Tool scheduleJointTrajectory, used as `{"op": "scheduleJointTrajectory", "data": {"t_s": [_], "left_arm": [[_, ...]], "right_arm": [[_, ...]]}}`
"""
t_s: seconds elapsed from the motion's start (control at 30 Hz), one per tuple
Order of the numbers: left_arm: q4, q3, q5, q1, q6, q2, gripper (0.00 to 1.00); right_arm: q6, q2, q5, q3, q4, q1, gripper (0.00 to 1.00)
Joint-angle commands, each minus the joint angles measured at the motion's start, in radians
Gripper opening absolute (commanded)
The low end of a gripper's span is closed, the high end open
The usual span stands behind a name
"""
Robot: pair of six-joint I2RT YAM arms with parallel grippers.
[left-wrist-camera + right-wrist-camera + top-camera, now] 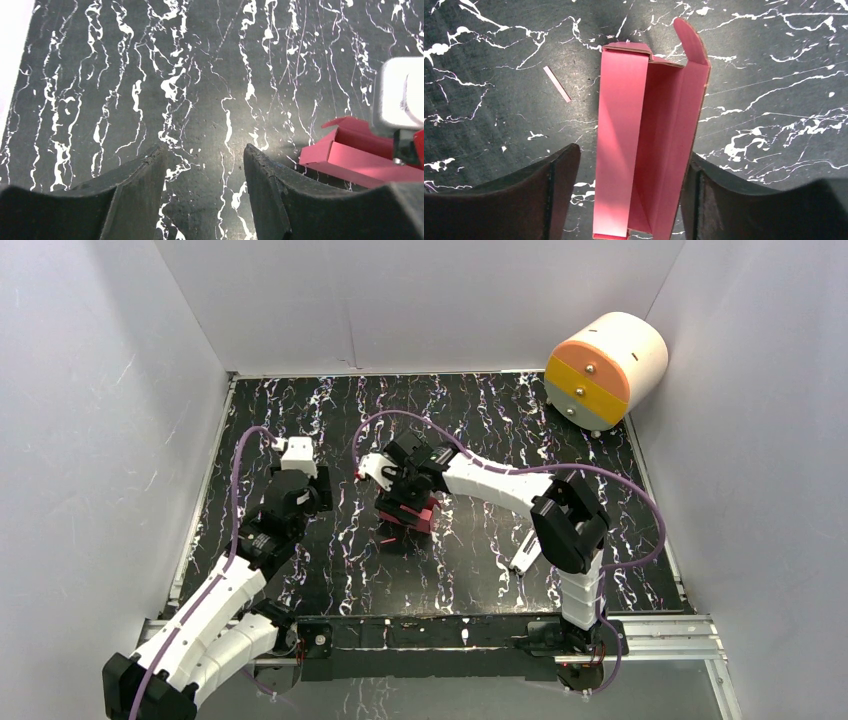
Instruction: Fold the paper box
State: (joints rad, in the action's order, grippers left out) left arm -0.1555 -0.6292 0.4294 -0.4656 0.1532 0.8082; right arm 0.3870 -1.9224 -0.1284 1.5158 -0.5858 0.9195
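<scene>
The paper box is pink-red card, partly folded into a long shallow trough with one rounded end flap standing up. It lies on the black marbled table, mid-centre. In the right wrist view the paper box runs lengthwise between the fingers of my right gripper. That gripper is open: its left finger stands clear of the card and its right finger is against the box's right wall. My left gripper is open and empty over bare table, left of the box. From above, the left gripper is well apart from it.
A big white-and-orange cylinder lies at the back right corner. A small white piece lies by the right arm. A thin pink strip lies on the table in front of the box. White walls enclose the table on three sides.
</scene>
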Motion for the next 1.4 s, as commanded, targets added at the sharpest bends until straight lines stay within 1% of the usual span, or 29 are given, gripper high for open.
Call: {"op": "scheduleJointTrajectory", "data": {"t_s": [0.0,0.03,0.1,0.13,0.23,0.33,0.5,0.6,0.7,0.8,0.93,1.03,1.13,1.27,1.33,1.37], "left_arm": [[0.053,-0.006,0.060,0.025,-0.008,-0.042,0.56],[0.055,-0.006,0.053,0.031,-0.005,-0.045,0.56],[0.060,-0.002,0.043,0.042,-0.004,-0.049,0.56],[0.062,-0.001,0.042,0.047,-0.005,-0.051,0.56],[0.067,0.004,0.033,0.055,-0.005,-0.062,0.56],[0.074,0.009,0.017,0.059,-0.007,-0.066,0.56],[0.075,0.010,-0.005,0.065,-0.004,-0.066,0.56],[0.079,0.011,-0.026,0.072,-0.003,-0.066,0.56],[0.083,0.011,-0.063,0.080,0.000,-0.065,0.56],[0.087,0.012,-0.101,0.087,0.000,-0.063,0.56],[0.084,0.013,-0.141,0.091,-0.009,-0.050,0.56],[0.080,0.010,-0.163,0.091,-0.012,-0.040,0.56],[0.078,0.011,-0.184,0.090,-0.018,-0.039,0.56],[0.076,0.013,-0.208,0.092,-0.024,-0.037,0.56],[0.078,0.012,-0.223,0.093,-0.025,-0.037,0.56],[0.078,0.012,-0.231,0.092,-0.026,-0.037,0.56]], "right_arm": [[0.067,-0.012,0.012,0.060,-0.024,0.011,0.72],[0.080,-0.015,0.001,0.062,-0.030,0.013,0.67],[0.106,-0.019,-0.016,0.060,-0.038,0.013,0.55],[0.125,-0.020,-0.033,0.058,-0.038,0.013,0.52],[0.192,-0.023,-0.088,0.063,-0.047,0.013,0.47],[0.268,-0.036,-0.130,0.086,-0.074,0.013,0.37],[0.388,-0.060,-0.158,0.118,-0.123,0.009,0.20],[0.458,-0.070,-0.194,0.122,-0.138,-0.004,0.16],[0.500,-0.096,-0.200,0.138,-0.166,-0.016,0.16],[0.515,-0.142,-0.192,0.192,-0.235,-0.024,0.17],[0.515,-0.174,-0.196,0.237,-0.274,-0.029,0.24],[0.516,-0.174,-0.197,0.246,-0.277,-0.031,0.31],[0.511,-0.175,-0.194,0.260,-0.286,-0.029,0.44],[0.493,-0.167,-0.195,0.285,-0.294,-0.030,0.65],[0.478,-0.154,-0.193,0.293,-0.287,-0.030,0.71],[0.470,-0.146,-0.189,0.295,-0.280,-0.030,0.72]]}}
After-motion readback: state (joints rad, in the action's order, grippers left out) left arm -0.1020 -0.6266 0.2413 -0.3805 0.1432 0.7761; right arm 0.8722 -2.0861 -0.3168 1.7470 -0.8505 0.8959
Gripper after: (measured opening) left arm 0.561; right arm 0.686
